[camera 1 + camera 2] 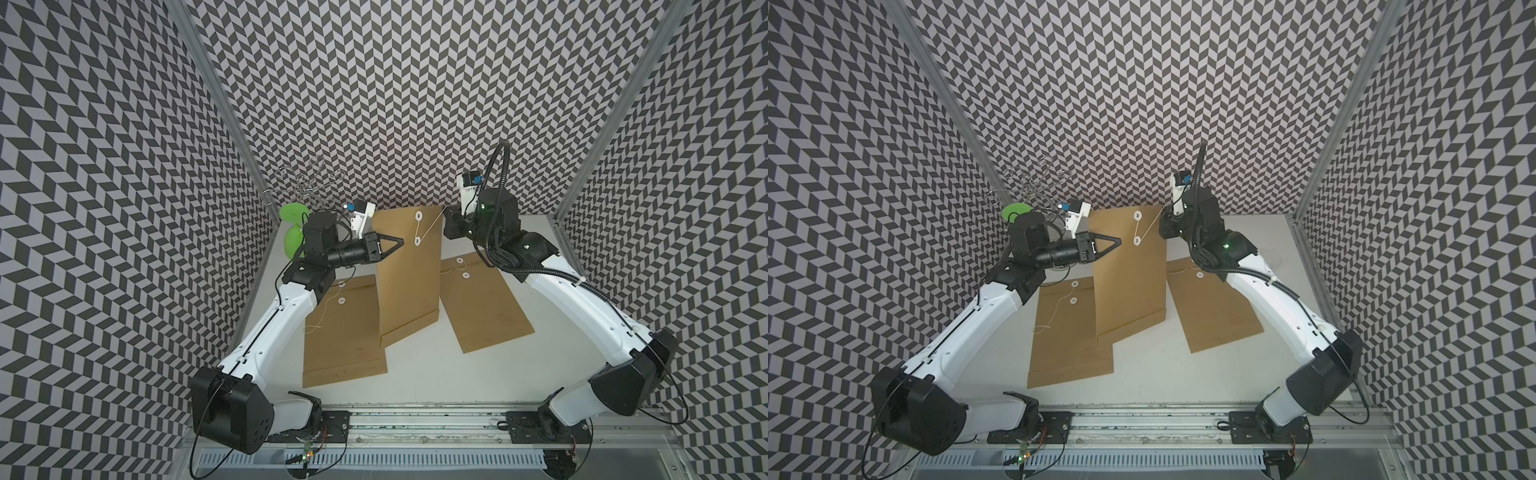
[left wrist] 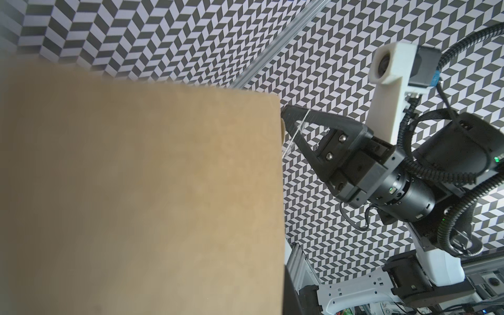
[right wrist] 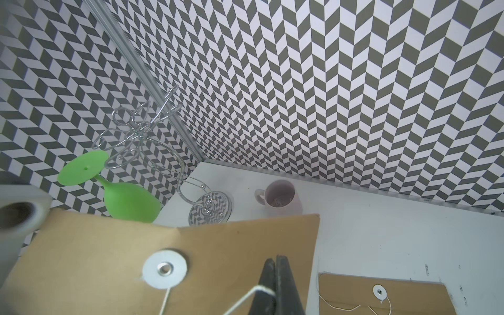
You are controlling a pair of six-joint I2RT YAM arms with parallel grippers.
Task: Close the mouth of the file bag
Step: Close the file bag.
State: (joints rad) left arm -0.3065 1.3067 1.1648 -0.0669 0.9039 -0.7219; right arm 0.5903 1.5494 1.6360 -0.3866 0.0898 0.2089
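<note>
Here: file bag [image 1: 409, 282] in left fingers [image 1: 399, 241], string [image 1: 432, 224] in right fingers [image 3: 285, 286].

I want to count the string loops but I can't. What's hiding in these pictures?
- Turns of string round the lower disc: too small in both top views; below the right wrist view's bottom edge.
- file bag front: left wrist view shows only its blurry back.
- mug: behind the raised bag in both top views.
</note>
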